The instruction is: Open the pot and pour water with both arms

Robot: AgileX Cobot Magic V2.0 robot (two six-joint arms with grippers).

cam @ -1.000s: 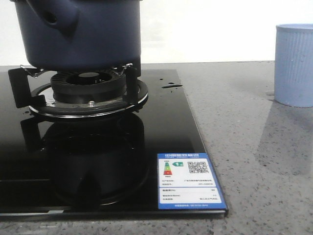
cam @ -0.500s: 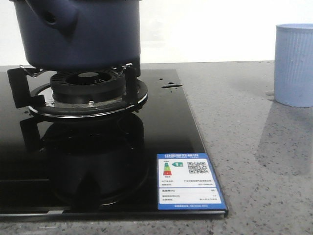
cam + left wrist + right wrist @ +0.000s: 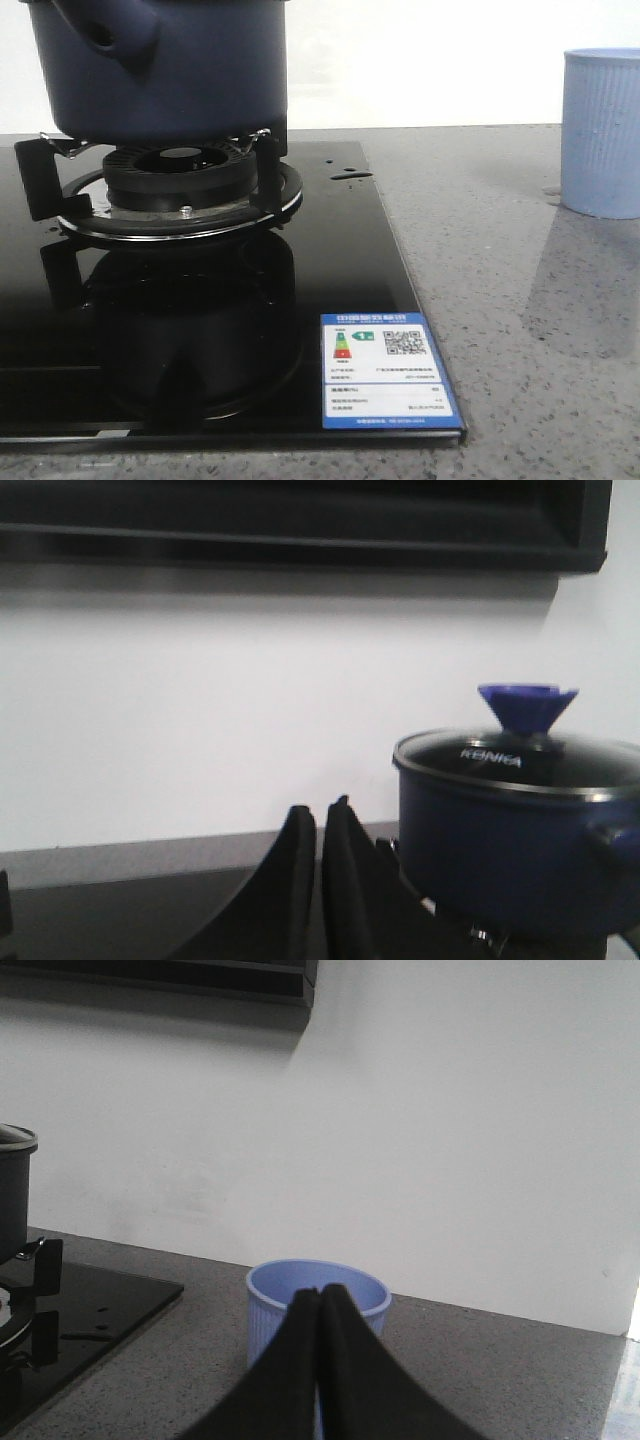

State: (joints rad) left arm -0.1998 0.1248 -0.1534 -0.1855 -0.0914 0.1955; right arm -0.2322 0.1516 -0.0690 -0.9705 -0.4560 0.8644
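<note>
On the stove grate [image 3: 262, 160] sits the pot [image 3: 170, 70], lid [image 3: 520, 765] on; it looks heavy and rigid, best lifted by knob [image 3: 527, 702] and side handle [image 3: 105, 30]. Left claw [image 3: 318, 825] and right claw [image 3: 320, 1305] are clenched, empty.

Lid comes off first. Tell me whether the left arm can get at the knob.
Probably yes: the left gripper is shut and empty, and nothing stands between it and the knob on the pot.
</note>
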